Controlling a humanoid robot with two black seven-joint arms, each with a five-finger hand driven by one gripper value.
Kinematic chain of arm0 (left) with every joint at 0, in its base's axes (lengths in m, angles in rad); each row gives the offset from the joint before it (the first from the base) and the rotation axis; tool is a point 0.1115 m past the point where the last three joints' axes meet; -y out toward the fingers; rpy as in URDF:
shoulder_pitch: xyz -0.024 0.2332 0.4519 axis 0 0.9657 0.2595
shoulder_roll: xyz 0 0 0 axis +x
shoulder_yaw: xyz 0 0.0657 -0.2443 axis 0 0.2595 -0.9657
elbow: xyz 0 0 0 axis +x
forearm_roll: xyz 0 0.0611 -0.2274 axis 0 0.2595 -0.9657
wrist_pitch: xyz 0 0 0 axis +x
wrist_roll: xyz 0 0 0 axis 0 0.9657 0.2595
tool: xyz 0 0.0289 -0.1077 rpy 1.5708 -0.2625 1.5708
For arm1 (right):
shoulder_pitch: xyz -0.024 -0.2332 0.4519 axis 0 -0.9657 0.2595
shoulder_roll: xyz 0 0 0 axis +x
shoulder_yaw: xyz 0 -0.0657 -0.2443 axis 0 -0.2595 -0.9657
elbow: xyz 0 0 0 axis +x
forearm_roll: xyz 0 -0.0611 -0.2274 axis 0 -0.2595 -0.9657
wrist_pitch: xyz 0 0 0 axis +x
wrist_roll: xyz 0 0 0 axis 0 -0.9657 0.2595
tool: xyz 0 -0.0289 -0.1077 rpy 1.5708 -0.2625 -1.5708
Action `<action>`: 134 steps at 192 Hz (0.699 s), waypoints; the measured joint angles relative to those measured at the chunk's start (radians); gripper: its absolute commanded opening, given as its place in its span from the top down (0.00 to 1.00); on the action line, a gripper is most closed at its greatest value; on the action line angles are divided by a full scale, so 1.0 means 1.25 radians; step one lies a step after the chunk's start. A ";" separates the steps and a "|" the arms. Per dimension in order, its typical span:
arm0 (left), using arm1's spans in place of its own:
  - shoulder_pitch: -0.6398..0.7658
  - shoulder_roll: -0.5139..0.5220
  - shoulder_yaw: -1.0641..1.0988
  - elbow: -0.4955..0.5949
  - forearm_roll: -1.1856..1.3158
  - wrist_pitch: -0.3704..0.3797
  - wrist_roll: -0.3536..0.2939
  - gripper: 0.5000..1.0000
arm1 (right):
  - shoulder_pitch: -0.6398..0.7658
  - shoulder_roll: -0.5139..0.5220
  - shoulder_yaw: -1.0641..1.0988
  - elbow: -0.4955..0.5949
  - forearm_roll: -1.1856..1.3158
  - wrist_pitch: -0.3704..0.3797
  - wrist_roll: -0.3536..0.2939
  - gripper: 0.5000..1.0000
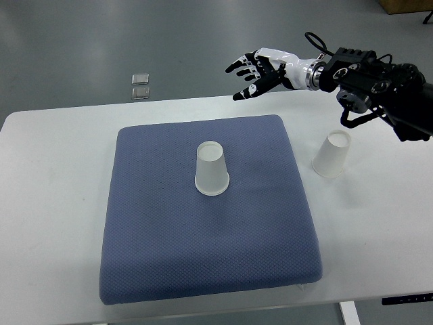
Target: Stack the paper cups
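Observation:
One white paper cup [212, 168] stands upside down near the middle of the blue cushion [169, 230]. A second white paper cup [332, 154], also upside down, stands on the white table to the right of the cushion. My right hand [252, 71] comes in from the right edge and hovers above the cushion's far edge, well away from both cups. Its fingers are spread and hold nothing. No left arm shows in the picture.
The white table [47, 203] carries the cushion. Two small square objects [141, 85] lie on the grey floor beyond the table's far edge. The table's front edge runs along the bottom right.

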 measured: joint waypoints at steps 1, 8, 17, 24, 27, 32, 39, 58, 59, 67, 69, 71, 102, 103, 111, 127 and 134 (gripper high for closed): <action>0.000 0.000 0.000 0.000 0.000 0.000 0.000 0.00 | 0.003 0.000 -0.006 0.001 0.000 0.002 0.000 0.17; 0.000 0.000 0.000 0.000 0.000 0.000 0.000 0.00 | 0.026 0.002 -0.057 0.009 -0.005 0.016 -0.001 0.17; 0.000 0.000 -0.001 0.000 0.000 -0.001 0.000 0.00 | 0.054 0.006 -0.115 0.022 -0.016 0.031 -0.001 0.17; 0.000 0.000 -0.001 0.000 0.000 -0.001 0.000 0.00 | 0.077 0.011 -0.160 0.036 -0.032 0.045 -0.002 0.17; 0.000 0.000 -0.001 0.000 0.000 -0.001 0.000 0.00 | 0.091 0.015 -0.185 0.045 -0.043 0.053 -0.003 0.17; 0.000 0.000 -0.001 0.000 0.000 -0.001 0.000 0.00 | 0.108 0.018 -0.214 0.056 -0.057 0.062 -0.005 0.17; 0.000 0.000 -0.001 0.000 0.000 -0.001 0.000 0.00 | 0.131 0.023 -0.252 0.073 -0.081 0.076 -0.012 0.17; 0.000 0.000 0.001 -0.001 0.000 -0.001 0.000 0.00 | 0.189 0.039 -0.342 0.121 -0.140 0.097 -0.038 0.17; 0.000 0.000 0.001 -0.001 0.000 -0.001 0.000 0.00 | 0.191 0.040 -0.344 0.123 -0.142 0.097 -0.039 0.17; 0.000 0.000 0.001 -0.001 0.000 -0.001 0.000 0.00 | 0.210 0.045 -0.372 0.140 -0.156 0.100 -0.045 0.17; 0.000 0.000 0.001 -0.001 0.000 -0.001 0.000 0.00 | 0.216 0.047 -0.379 0.146 -0.159 0.101 -0.046 0.17; 0.000 0.000 0.001 -0.002 0.000 -0.001 0.000 0.00 | 0.222 0.048 -0.387 0.152 -0.162 0.101 -0.048 0.17; 0.000 0.000 0.001 -0.003 0.002 -0.002 0.000 0.00 | 0.324 0.062 -0.474 0.263 -0.180 0.124 -0.074 0.17; 0.000 0.000 0.001 -0.003 0.002 -0.002 0.000 0.00 | 0.328 0.062 -0.476 0.266 -0.180 0.125 -0.075 0.17; 0.000 0.000 0.001 -0.004 0.002 -0.002 0.000 0.00 | 0.356 0.065 -0.485 0.294 -0.181 0.134 -0.085 0.17; -0.001 0.000 0.002 -0.008 0.002 -0.002 0.000 0.00 | 0.411 0.066 -0.493 0.345 -0.181 0.154 -0.103 0.17; -0.001 0.000 0.002 -0.009 0.002 -0.002 0.000 0.00 | 0.433 0.065 -0.494 0.365 -0.181 0.162 -0.107 0.17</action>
